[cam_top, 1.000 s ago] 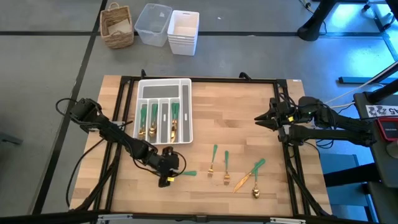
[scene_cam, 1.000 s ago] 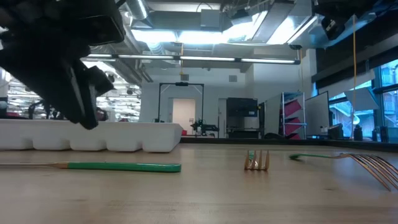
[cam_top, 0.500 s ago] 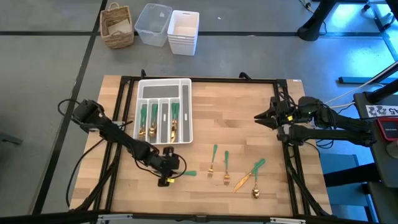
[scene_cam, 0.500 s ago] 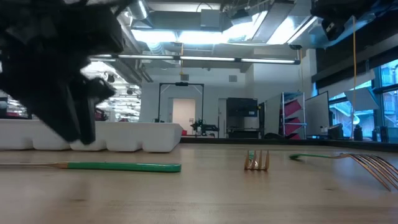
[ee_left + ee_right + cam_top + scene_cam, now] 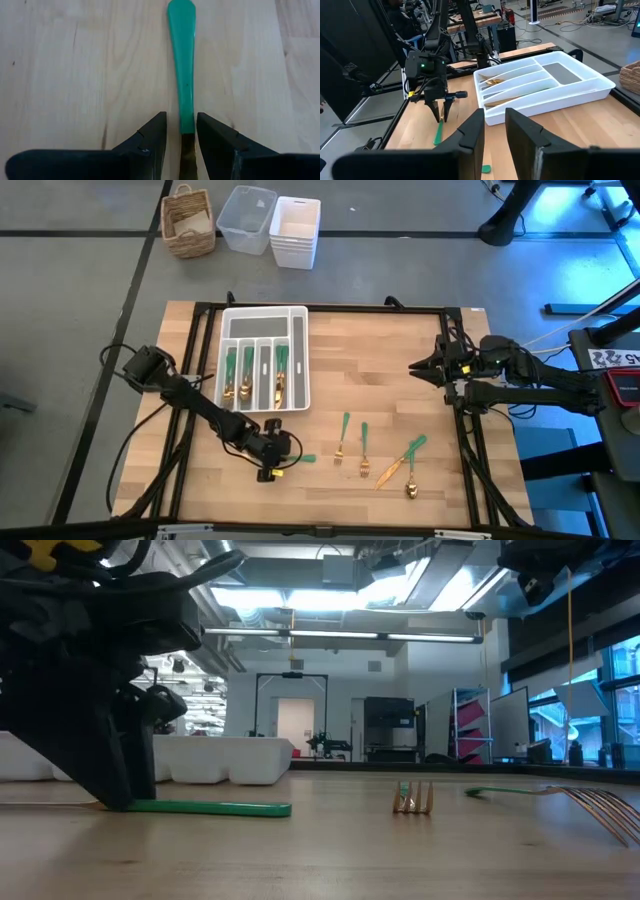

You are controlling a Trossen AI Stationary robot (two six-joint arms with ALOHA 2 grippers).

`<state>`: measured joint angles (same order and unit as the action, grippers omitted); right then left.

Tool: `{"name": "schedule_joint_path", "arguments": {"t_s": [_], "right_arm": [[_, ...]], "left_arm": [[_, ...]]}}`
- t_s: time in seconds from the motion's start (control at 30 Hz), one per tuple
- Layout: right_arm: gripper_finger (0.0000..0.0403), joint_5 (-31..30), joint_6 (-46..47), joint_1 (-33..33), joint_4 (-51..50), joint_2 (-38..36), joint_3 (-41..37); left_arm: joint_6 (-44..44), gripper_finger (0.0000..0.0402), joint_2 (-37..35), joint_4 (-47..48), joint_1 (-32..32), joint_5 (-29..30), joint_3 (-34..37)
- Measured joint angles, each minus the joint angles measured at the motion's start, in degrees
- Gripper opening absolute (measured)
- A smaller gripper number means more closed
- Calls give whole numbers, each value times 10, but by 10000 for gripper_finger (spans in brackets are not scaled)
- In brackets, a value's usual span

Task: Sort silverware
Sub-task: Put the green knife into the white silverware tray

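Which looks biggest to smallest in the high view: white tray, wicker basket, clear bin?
1. white tray, clearly largest.
2-3. clear bin and wicker basket look about alike, so no firm order.

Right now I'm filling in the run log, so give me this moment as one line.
left pincer: open, straddling green-handled utensil on table | right pincer: idle at table's right side | white tray: partly filled

Overhead: straight down, far, whole tabletop [image 5: 400, 350]. Low: at surface height, level across toward the room, close to the green-handled piece [image 5: 210, 807]. Left wrist: very near, pressed over that same piece [image 5: 183, 65]. Right wrist: far, facing the white tray [image 5: 545, 82], seen overhead at 11 o'clock.
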<state>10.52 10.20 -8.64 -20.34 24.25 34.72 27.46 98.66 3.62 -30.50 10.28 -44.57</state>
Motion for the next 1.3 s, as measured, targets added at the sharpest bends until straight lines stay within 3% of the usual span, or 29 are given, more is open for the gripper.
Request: {"name": "schedule_joint_path", "arguments": {"t_s": [0.37,0.83,1.3], "right_arm": [[81,0,0,0,-2,0,0],[81,0,0,0,-4,0,0],[81,0,0,0,-4,0,0]], "left_arm": [[45,97,11,37,-3,50,-2],[180,23,11,51,0,73,0],[237,19,13,3,2,77,2]]}}
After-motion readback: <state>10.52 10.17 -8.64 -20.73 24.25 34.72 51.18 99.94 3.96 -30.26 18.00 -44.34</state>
